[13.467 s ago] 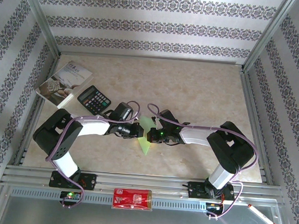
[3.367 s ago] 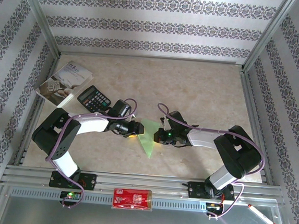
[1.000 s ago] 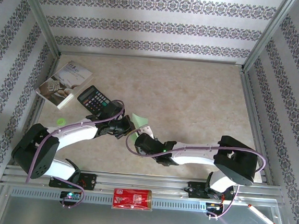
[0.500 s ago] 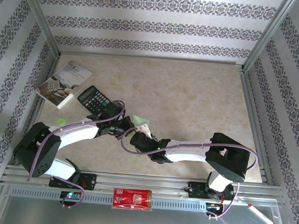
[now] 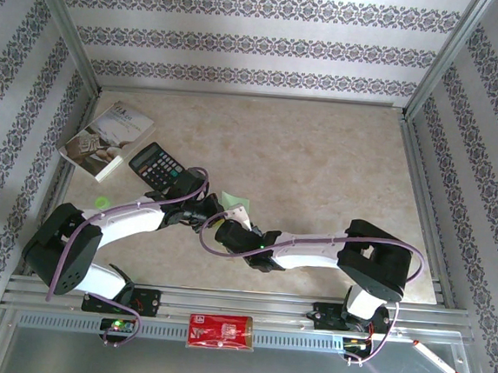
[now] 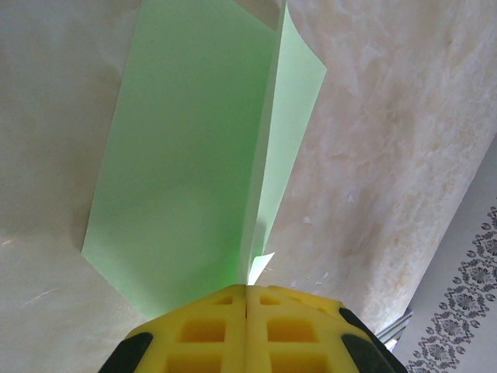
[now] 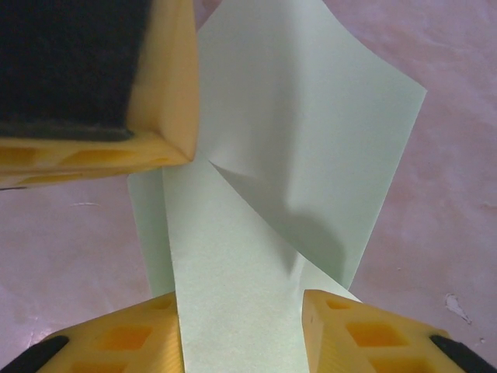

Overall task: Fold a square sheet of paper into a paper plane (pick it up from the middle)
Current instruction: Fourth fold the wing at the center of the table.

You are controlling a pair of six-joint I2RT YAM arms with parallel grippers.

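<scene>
So your beige marbled counter [image 5: 339, 159] takes up most of the top view. Both arms are bent in toward the near-middle: the left arm [image 5: 124, 219] reaches right and the right arm [image 5: 313, 249] stretches well across to the left, so the two wrists sit just beside each other.

At far left you've got the grey-white booklet [image 5: 105, 139], with the black calculator [image 5: 157, 164] just to its right. The red flat packet [image 5: 220, 331] lies on the metal rail at the near edge, between the two arm bases.

The light green square sheet of paper [image 5: 234, 204] is right where the wrists meet, near-left of the counter's middle. It's partly folded. In the left wrist view it [image 6: 186, 155] shows one long crease with a flap standing up along it.

Your left end effector [image 6: 247, 291] is pinched tight on the paper's near end, with the crease running straight out of the seam between the yellow fingers. Your right end effector [image 7: 242, 311] has its fingers apart, with a strip of the paper [image 7: 311, 116] lying in the gap between them. I can't tell whether they're actually squeezing it.
</scene>
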